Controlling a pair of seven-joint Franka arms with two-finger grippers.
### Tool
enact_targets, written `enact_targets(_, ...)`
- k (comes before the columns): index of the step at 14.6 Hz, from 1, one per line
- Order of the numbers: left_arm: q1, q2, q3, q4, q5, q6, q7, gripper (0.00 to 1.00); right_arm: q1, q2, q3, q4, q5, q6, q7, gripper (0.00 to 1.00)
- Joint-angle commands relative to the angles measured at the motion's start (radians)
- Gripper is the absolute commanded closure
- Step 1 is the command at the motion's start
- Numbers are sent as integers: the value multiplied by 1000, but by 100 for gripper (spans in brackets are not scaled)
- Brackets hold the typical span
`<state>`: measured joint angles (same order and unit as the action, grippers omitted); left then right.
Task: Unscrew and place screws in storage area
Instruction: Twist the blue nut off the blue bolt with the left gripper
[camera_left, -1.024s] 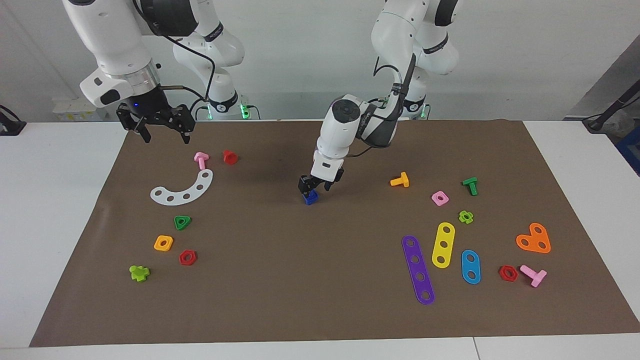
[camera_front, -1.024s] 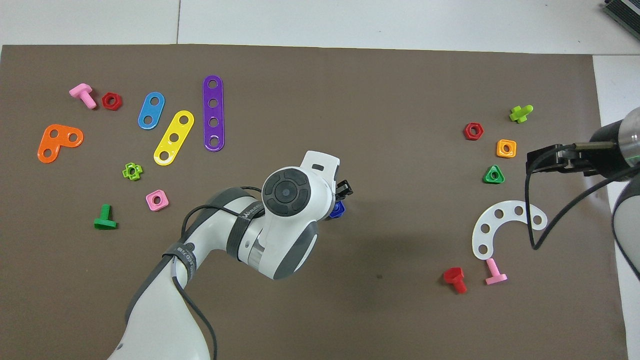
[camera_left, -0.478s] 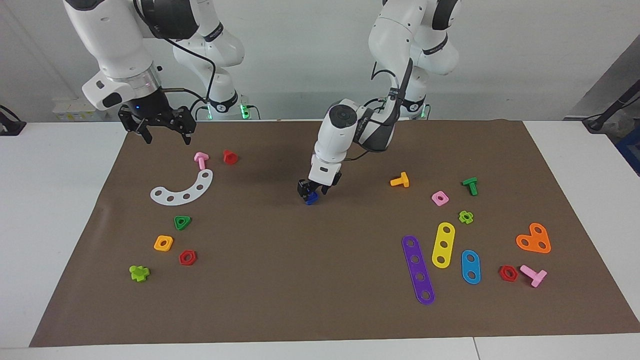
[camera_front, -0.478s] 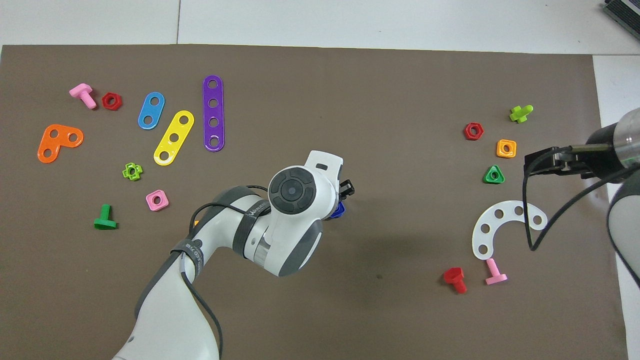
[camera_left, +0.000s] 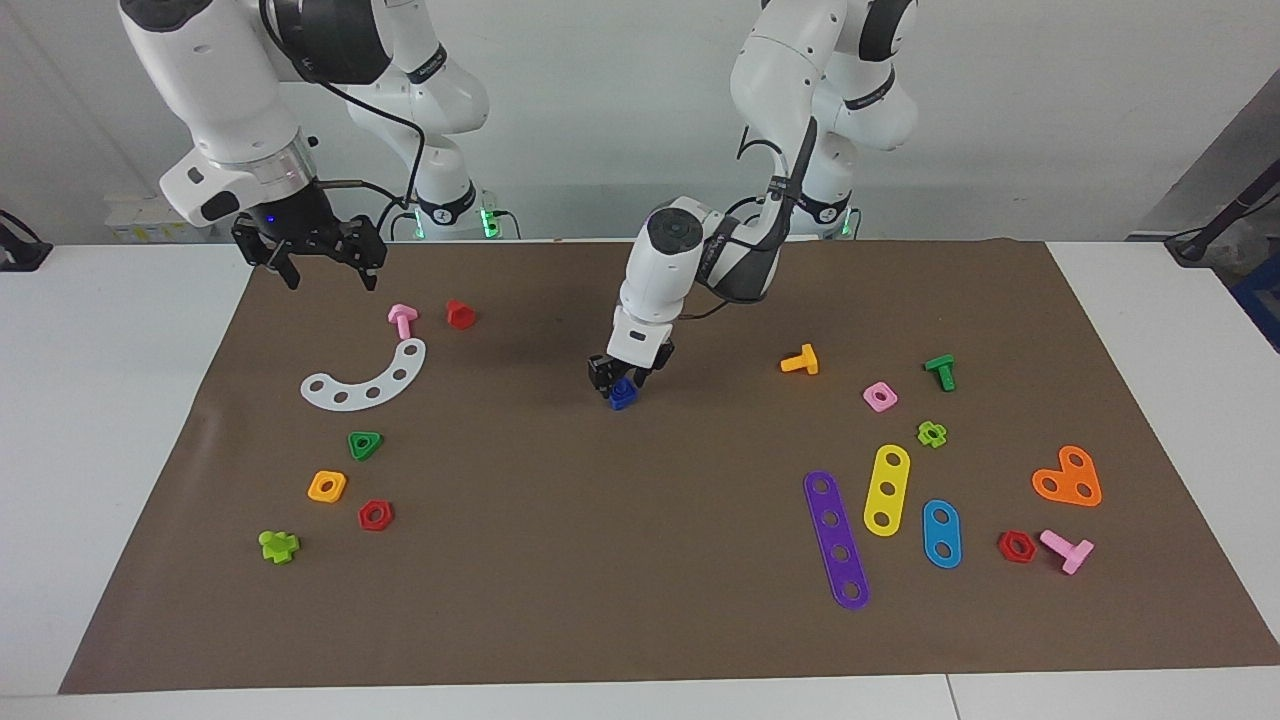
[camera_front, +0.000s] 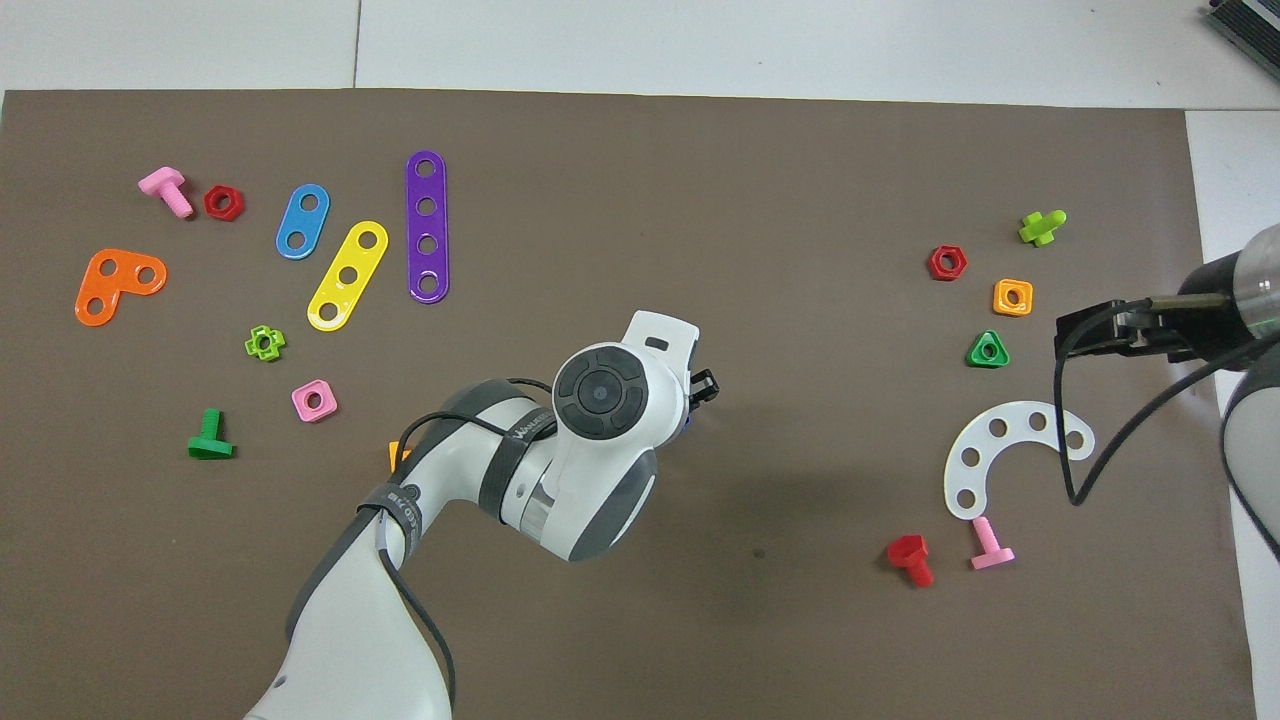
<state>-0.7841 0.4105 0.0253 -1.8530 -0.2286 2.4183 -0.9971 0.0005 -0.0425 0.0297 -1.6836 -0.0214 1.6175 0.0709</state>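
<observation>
The dark-blue screw with its blue nut (camera_left: 622, 394) sits at the middle of the brown mat (camera_left: 640, 560). My left gripper (camera_left: 616, 380) reaches down onto it, fingers closing around its top, the piece low at the mat's surface. In the overhead view the left wrist covers the screw almost wholly; one black fingertip (camera_front: 704, 384) shows. My right gripper (camera_left: 328, 272) is open and empty, raised over the mat's edge at the right arm's end; it also shows in the overhead view (camera_front: 1072, 333).
A white curved strip (camera_left: 367, 376), red bolt (camera_left: 459, 314), green triangular nut (camera_left: 365, 444), orange nut (camera_left: 327, 486) and red nut (camera_left: 375, 515) lie toward the right arm's end. An orange bolt (camera_left: 801, 360), pink nut (camera_left: 880, 397), green bolt (camera_left: 940, 371) and coloured strips (camera_left: 836, 538) lie toward the left arm's end.
My left wrist has turned and shifted slightly toward the right arm's end while staying on the blue screw. My right gripper has barely moved.
</observation>
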Motion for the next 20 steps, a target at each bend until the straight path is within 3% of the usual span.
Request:
enact_targets(1, -23, 17, 18, 12, -17, 19, -9, 38, -19, -25, 6, -27, 31, 4, -40, 0)
enact_targets(7, -23, 19, 16, 6, -15, 19, -8, 47, -19, -25, 6, -28, 31, 7, -40, 0)
enact_targets(11, -23, 17, 16, 11, -14, -1, -8, 68, -20, -25, 6, -28, 31, 8, -40, 0)
enact_targets(12, -21, 17, 18, 20, -12, -19, -8, 69, -19, -25, 6, -28, 31, 8, -40, 0)
enact_targets(16, -1, 42, 22, 159, -18, -200, -8, 74, -19, -25, 6, -28, 31, 10, -39, 0)
enact_targets(20, 64, 62, 22, 271, -20, -343, -5, 74, -7, -25, 6, -30, 31, 31, -33, 0)
